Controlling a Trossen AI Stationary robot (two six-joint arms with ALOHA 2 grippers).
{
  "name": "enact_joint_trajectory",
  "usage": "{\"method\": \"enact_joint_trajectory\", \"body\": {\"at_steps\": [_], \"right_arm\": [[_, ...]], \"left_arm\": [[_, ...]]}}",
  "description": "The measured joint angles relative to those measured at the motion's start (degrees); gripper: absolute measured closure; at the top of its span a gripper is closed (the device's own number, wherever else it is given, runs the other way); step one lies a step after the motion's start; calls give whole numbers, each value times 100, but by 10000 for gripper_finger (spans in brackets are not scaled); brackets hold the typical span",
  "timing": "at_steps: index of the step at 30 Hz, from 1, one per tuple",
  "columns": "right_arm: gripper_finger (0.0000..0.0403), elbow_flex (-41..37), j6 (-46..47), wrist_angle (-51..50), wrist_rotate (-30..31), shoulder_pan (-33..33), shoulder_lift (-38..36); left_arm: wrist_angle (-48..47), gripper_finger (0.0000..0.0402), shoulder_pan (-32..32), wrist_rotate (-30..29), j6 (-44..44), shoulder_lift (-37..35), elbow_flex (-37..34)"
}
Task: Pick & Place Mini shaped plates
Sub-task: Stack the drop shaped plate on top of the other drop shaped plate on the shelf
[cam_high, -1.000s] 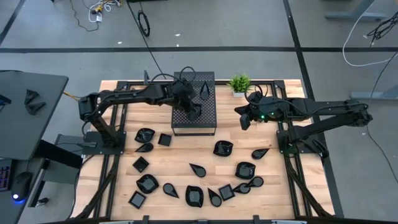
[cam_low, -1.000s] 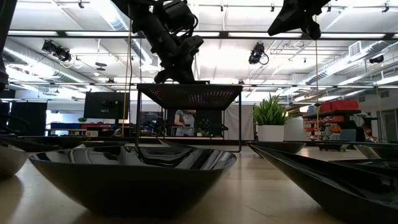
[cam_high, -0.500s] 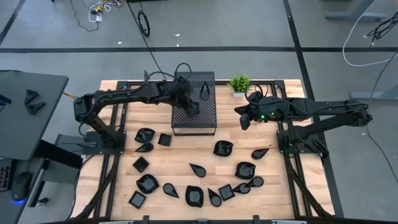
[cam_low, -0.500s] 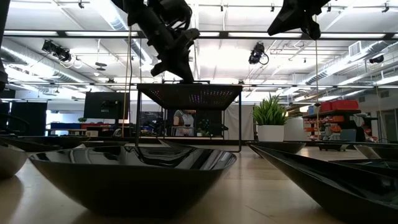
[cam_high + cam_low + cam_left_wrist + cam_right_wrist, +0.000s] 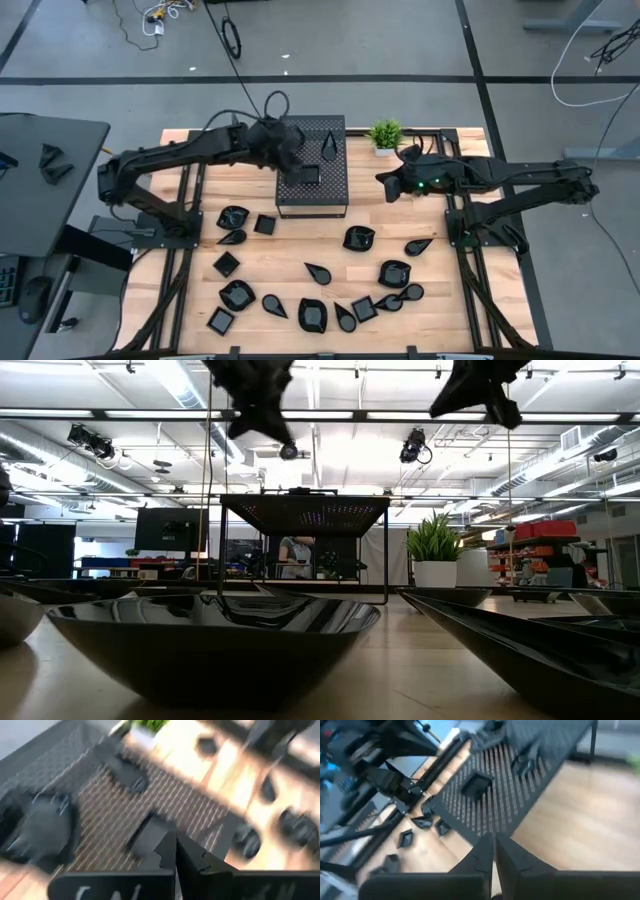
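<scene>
Several glossy black mini plates [image 5: 358, 238] lie spread over the near half of the wooden table. Three more rest on top of the black perforated box [image 5: 335, 192]: a square plate, a teardrop plate and a leaf-shaped plate. My left gripper [image 5: 290, 158] hovers shut above the box's left part, just left of the square plate [image 5: 150, 835] and clear of it. My right gripper [image 5: 388, 190] hangs shut in the air to the right of the box; its wrist view shows the box top and the square plate [image 5: 477, 785].
A small green potted plant [image 5: 384, 133] stands at the far edge, right of the box. In the low view, large plates [image 5: 215, 630] fill the foreground. Bare wood lies between the box and my right gripper. A dark side desk [image 5: 40, 180] stands left of the table.
My left gripper has risen from the box top and drawn back toward the table's left and far side. The square plate that it stood over now lies uncovered on the box. My right arm has kept still.
</scene>
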Motion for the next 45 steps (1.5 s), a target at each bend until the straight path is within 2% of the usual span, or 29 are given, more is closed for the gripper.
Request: {"method": "enact_joint_trajectory", "body": {"at_steps": [3,5,8,10,15,20,27,36,45], "right_arm": [[380,4,1014,-528,-646,-52,149],[380,4,1689,-1068,-1300,-47,280],[379,4,2609,-1988,-2164,110,514],[374,4,2972,-2464,-2345,398,676],[335,-238,4103,-3133,-2406,1122,891],[286,-976,5452,-2762,-2552,1706,800],[247,-1874,6910,-2519,-2619,2219,764],[260,-3189,7414,-1116,-2616,2260,600],[302,-3311,7153,-766,-2333,2260,590]], "left_arm": [[-764,399,-3,-340,228,-165,0],[-1203,399,-7,-569,385,-211,-7],[-1502,399,-7,-849,625,-214,-7],[-1553,399,-7,-898,796,-214,-7],[-1465,399,-9,-897,1026,-206,-55],[-1454,399,-7,-768,1457,-208,-55],[-1458,399,-9,-85,1720,-206,-55],[-1454,399,-10,74,1717,-206,-55],[-1355,399,-10,76,1373,-206,-56]]}}
